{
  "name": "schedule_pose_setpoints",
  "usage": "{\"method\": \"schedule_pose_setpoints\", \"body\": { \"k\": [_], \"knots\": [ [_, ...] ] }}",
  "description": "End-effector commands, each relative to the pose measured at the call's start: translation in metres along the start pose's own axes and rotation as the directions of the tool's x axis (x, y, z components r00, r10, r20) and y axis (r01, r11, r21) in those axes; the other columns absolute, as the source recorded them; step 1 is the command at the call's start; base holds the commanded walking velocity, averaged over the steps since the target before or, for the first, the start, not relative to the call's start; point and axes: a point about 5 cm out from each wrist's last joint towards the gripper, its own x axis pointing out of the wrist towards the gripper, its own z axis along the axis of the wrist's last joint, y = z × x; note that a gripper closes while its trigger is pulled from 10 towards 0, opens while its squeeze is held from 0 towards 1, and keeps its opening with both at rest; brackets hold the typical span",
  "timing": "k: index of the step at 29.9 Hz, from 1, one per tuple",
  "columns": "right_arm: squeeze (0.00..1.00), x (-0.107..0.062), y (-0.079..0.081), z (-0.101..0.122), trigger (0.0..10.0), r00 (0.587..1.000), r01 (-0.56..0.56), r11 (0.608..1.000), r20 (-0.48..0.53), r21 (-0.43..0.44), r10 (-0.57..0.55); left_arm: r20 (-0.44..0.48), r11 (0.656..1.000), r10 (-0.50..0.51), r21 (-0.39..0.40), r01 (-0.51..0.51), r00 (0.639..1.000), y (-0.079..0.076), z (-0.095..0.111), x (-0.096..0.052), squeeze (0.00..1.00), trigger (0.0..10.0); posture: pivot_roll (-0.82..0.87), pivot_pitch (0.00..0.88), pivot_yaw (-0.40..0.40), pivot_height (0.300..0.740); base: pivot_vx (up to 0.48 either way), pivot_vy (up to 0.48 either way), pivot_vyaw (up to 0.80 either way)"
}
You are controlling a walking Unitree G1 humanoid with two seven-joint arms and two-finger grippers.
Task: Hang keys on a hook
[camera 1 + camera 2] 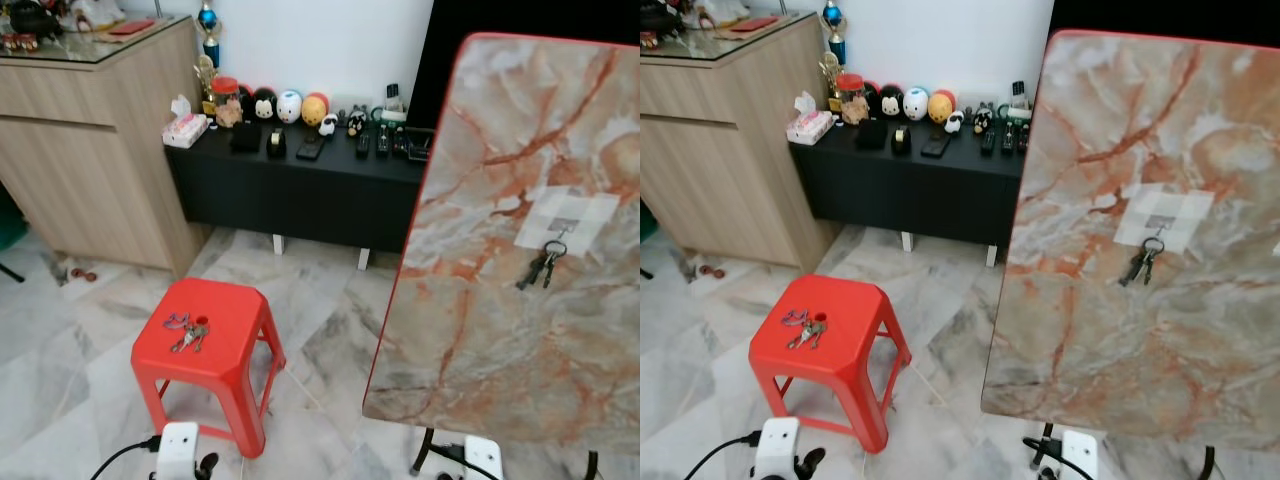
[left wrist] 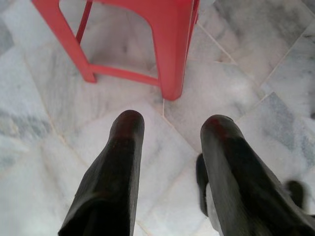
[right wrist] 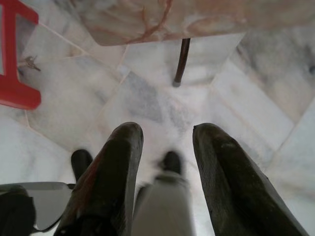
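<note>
One bunch of keys [image 1: 544,264] is already seen hanging from a hook [image 1: 562,229] on a pale patch of the tilted marble board [image 1: 480,330], so part of the job looks done. A second bunch of keys [image 1: 187,333] is left lying flat on the seat of the red stool [image 1: 235,350], near its middle and well apart from the board — this bunch has not yet been picked up.

The left end effector [image 2: 170,129] is held low over the floor [image 2: 221,88] just in front of the stool's legs, its fingers spread with nothing between them. The right end effector [image 3: 165,135] is likewise spread and empty, pointed at the floor near the board's dark leg [image 3: 180,64].

By this judgement, the reach, the grasp and the hanging of the second bunch all remain.
</note>
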Motion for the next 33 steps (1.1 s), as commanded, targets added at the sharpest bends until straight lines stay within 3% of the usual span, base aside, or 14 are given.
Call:
{"method": "schedule_pose_setpoints", "body": {
  "k": [1,33],
  "knots": [
    [0.0,-0.0012,-0.0085,-0.0047,10.0,1.0,0.023,1.0,-0.018,0.0,-0.023,-0.022,1.0,-0.011,-0.003,0.011,1.0,-0.0053,-0.004,-0.0002,0.0,10.0,0.14,0.0,-0.029,0.74,0.0,0.48,0.0],
    [0.0,-0.0008,-0.0087,-0.0023,10.0,1.0,0.02,1.0,-0.015,0.009,-0.02,-0.025,0.999,0.016,-0.029,-0.017,1.0,-0.0005,-0.0059,-0.0012,0.0,10.0,0.15,0.024,-0.048,0.74,0.0,0.48,0.0]
  ]
}}
